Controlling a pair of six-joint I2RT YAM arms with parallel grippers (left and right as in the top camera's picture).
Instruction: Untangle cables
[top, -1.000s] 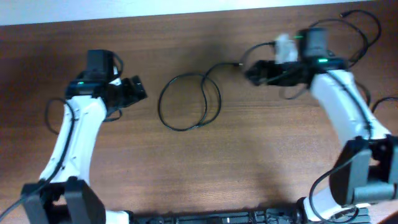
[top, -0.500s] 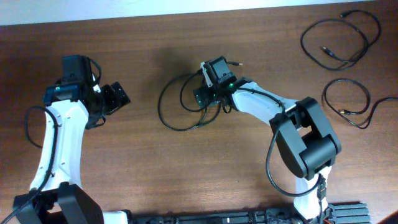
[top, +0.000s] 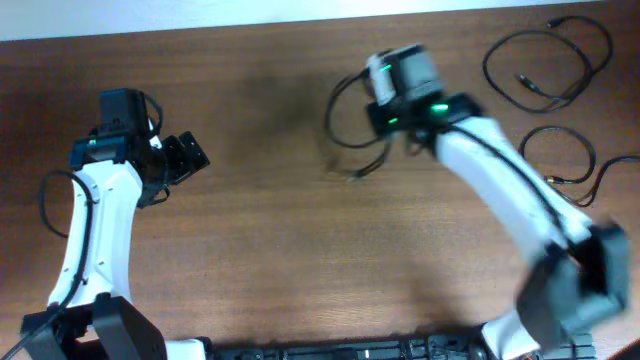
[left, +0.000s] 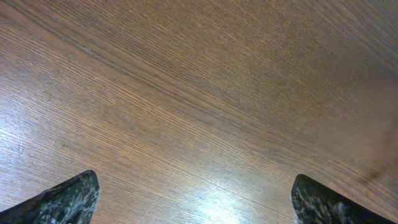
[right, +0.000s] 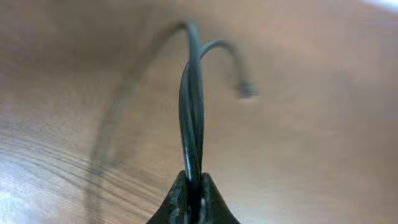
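Got 1 cable (right: 191, 112) pinched doubled-up in the clenched right gripper (right: 193, 186), hanging over the table (top: 300, 250) near its top middle (other 2 cables (top: 546, 62) lying apart, far right). Left gripper (left: 196, 199) gaping, holding nothing. Could slip out or re-knot if swung fast.

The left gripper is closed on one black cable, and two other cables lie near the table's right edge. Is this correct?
No. It is the right gripper that is closed on the black cable; the right wrist view shows it. The rest holds.
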